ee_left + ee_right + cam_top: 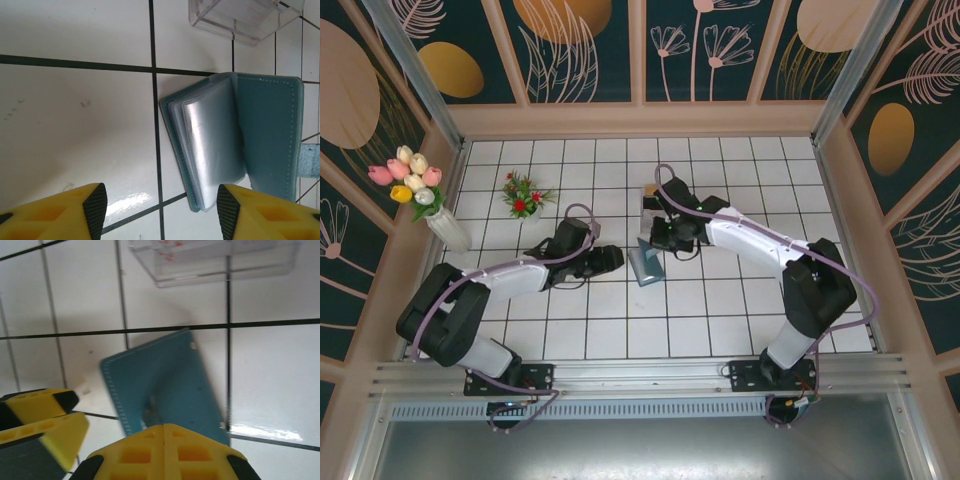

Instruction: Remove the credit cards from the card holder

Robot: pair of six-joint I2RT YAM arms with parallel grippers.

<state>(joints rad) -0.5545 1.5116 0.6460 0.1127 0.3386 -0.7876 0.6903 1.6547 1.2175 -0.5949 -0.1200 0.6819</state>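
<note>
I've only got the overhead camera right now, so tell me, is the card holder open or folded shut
Observer: Open. The left wrist view shows the card holder spread, with clear sleeves fanned up from it.
Operator: Okay, has the left gripper got hold of those sleeves?
Observer: No. The left gripper is open, and the sleeves' near corner lies just inside one of its fingers, not clamped.
Operator: And the right one?
Observer: The right gripper is shut, with its tips at the holder's teal back. Whether it pinches the edge, I can't tell.
</note>
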